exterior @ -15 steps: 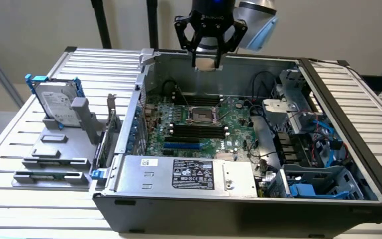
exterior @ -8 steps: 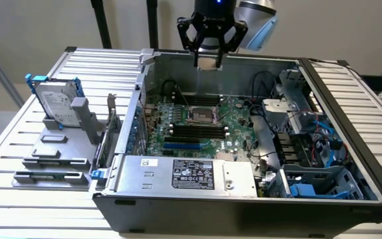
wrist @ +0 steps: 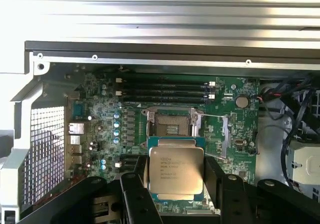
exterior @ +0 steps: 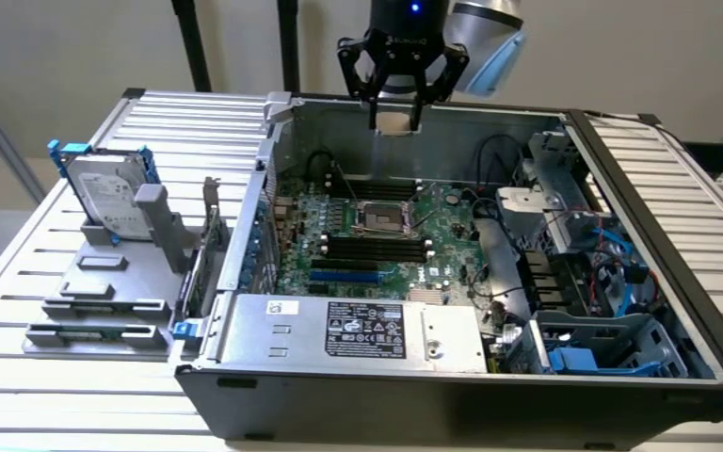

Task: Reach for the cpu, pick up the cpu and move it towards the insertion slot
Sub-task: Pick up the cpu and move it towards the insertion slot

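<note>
— Gripping the cpu, is the end effector?
— Yes, clamped on it, high over the open case's motherboard; the carry step is underway.
— And the insertion slot?
— Well below on the motherboard. Reaching it calls for a level, squared descent.

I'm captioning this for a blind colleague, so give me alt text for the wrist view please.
The gripper holds the cpu, silvery top facing the camera, above an open computer case. Beyond it on the green motherboard sits the empty insertion slot, framed by a silver bracket, with long black memory slots past it.
</note>
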Tool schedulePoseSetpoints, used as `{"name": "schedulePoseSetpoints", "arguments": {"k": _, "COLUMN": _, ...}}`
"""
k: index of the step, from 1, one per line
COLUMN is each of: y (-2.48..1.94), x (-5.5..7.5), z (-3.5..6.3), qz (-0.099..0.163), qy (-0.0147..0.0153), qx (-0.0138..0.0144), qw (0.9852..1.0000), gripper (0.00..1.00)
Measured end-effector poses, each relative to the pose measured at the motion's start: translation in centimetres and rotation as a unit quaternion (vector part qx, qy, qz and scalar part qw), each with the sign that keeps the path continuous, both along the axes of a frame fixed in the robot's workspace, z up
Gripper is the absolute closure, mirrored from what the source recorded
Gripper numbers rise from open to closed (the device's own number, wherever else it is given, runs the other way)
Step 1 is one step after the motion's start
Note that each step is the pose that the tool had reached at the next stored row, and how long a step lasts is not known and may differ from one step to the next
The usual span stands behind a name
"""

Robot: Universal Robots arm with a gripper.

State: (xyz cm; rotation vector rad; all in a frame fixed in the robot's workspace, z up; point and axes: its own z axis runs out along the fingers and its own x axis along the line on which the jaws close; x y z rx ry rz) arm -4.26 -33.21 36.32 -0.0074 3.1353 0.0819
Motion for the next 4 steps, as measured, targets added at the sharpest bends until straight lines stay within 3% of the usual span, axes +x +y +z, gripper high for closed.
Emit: {"name": "schedulePoseSetpoints", "arguments": {"k": 4, "y": 0.00, "x": 0.00, "z": -0.01, "qz": 0.000, "qy": 0.0000, "qx": 0.0000, "qw": 1.0000, "gripper": 0.45}}
